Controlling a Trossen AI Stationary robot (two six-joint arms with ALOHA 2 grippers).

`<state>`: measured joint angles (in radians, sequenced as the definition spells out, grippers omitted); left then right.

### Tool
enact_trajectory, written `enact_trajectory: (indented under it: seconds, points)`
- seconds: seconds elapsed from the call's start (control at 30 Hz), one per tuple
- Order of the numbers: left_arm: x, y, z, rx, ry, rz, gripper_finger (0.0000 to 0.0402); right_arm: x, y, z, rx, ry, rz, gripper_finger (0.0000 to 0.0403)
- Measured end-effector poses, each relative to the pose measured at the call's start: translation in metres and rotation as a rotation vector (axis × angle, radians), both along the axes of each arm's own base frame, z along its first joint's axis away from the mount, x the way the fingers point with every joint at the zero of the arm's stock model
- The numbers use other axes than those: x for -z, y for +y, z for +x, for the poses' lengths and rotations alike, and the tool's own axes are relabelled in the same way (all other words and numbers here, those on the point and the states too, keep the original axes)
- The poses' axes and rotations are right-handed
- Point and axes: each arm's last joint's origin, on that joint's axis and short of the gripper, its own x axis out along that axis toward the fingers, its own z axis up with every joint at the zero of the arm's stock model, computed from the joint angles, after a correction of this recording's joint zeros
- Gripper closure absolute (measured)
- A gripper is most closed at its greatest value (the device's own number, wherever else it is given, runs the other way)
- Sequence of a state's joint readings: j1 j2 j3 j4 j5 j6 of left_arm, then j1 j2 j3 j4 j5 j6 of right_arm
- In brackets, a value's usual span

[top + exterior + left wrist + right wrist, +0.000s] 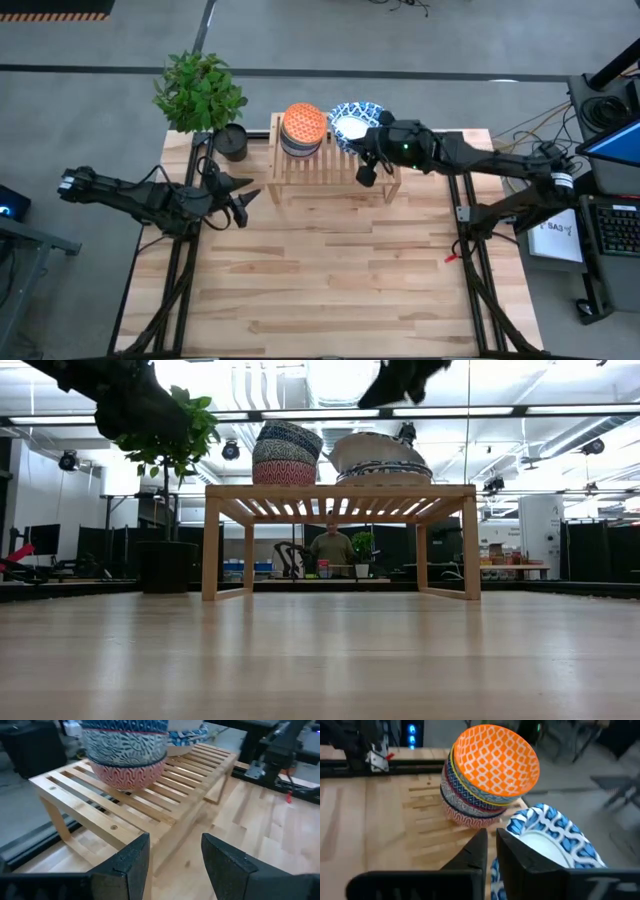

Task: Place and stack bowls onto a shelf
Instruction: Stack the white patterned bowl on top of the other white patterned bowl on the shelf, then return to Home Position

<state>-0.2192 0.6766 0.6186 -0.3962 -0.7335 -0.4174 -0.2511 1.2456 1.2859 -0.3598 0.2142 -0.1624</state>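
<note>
Wood table [330, 280] – shelf [330, 165] at back; person [333, 548] beyond.

The right pincer [366, 166] hid part of the wide bowls [352, 121], whose count and the shelf [330, 168] beneath stayed unclear.

Orange lattice-patterned bowl [496, 762] tops a pink-based stack; wide bowl [555, 840] has blue-patterned rim, white centre
</note>
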Motion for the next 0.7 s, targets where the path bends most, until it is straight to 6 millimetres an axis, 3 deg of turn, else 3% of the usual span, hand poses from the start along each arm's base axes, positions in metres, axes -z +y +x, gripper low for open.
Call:
enact_trajectory:
  seconds: [0.17, 0.37, 0.7]
  points:
    - [0.001, 0.000, 0.003, -0.049, 0.006, 0.026, 0.0239, 0.032, -0.011, 0.000, -0.023, -0.149, -0.038, 0.0393]
    - [0.003, 0.001, 0.005, -0.076, 0.007, 0.032, 0.0239, 0.054, -0.025, -0.004, 0.041, -0.147, -0.012, 0.0394]
    - [0.002, 0.001, 0.005, -0.096, -0.009, 0.017, 0.0239, 0.062, -0.028, -0.008, 0.081, -0.125, 0.070, 0.0394]
